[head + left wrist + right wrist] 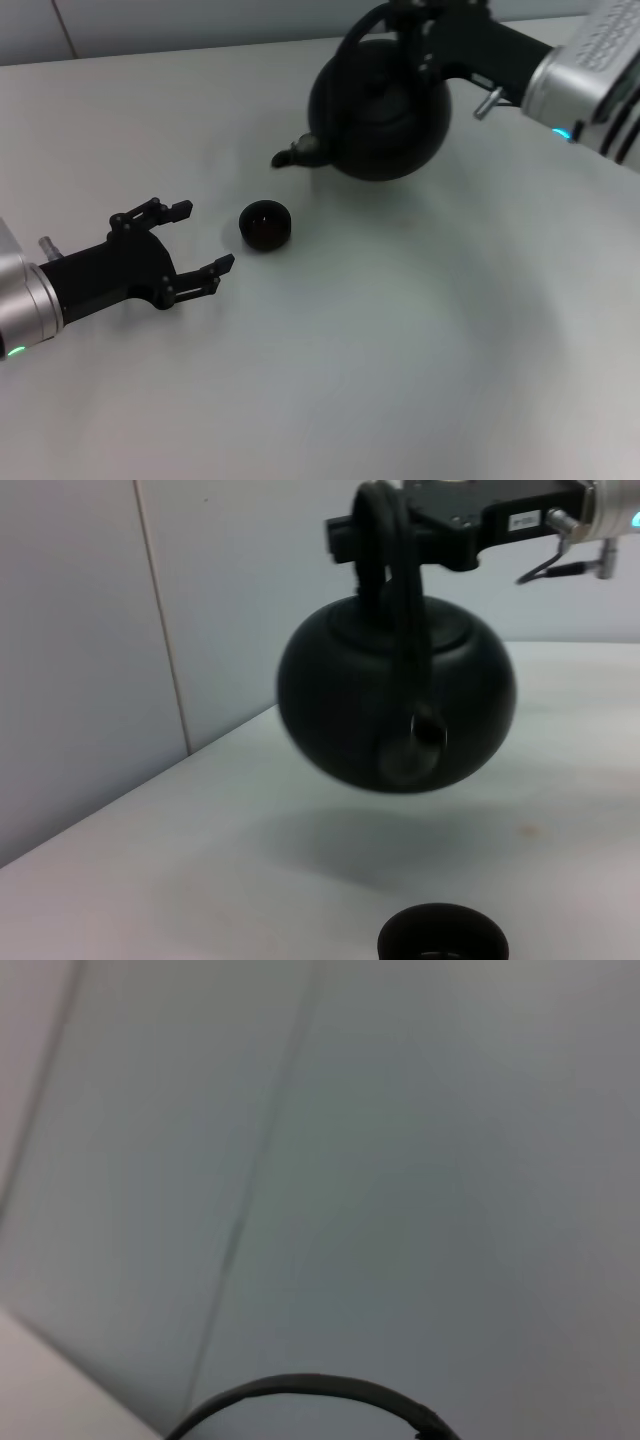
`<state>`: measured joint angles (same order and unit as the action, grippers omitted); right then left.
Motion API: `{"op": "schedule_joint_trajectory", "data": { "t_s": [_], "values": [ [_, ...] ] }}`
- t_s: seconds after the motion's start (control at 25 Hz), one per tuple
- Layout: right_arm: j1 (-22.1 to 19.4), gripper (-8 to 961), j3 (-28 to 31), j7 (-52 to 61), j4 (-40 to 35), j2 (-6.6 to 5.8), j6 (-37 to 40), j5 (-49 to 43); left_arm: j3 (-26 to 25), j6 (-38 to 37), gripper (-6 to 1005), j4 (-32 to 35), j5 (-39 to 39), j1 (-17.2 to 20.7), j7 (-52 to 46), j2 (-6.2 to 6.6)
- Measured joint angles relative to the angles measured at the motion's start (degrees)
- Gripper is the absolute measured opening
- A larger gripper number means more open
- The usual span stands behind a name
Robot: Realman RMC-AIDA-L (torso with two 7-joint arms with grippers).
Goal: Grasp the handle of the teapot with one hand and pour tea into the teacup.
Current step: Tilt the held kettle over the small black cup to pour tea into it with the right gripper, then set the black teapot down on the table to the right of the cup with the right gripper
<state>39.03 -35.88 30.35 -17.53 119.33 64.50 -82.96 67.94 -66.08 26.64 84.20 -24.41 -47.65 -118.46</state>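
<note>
The round matte-black teapot (385,105) hangs in the air above the table, its spout (296,152) pointing toward the teacup. My right gripper (405,15) is shut on the arched black handle (390,580) at its top. The left wrist view shows the lifted teapot (395,700) with its shadow on the table below. The handle's arc (310,1392) shows in the right wrist view. The tiny black teacup (265,224) stands on the table ahead of and below the spout; its rim (442,935) shows in the left wrist view. My left gripper (200,238) is open just left of the cup, not touching it.
The white table (400,350) stretches bare to the front and right. A pale wall (100,630) stands behind the table's far edge.
</note>
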Motion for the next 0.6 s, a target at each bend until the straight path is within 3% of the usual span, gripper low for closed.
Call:
{"op": "schedule_joint_trajectory", "data": {
  "t_s": [0.28,0.6],
  "values": [
    [-6.5,99,0.0,4.2,0.9,-0.06,1.2,9.2,-0.1,0.2,860,0.1,0.0,0.3,0.1,0.16],
    [-9.8,108,0.0,4.1,3.9,0.04,1.4,12.6,-0.2,0.3,860,0.4,0.1,0.4,0.1,0.17]
  ]
}}
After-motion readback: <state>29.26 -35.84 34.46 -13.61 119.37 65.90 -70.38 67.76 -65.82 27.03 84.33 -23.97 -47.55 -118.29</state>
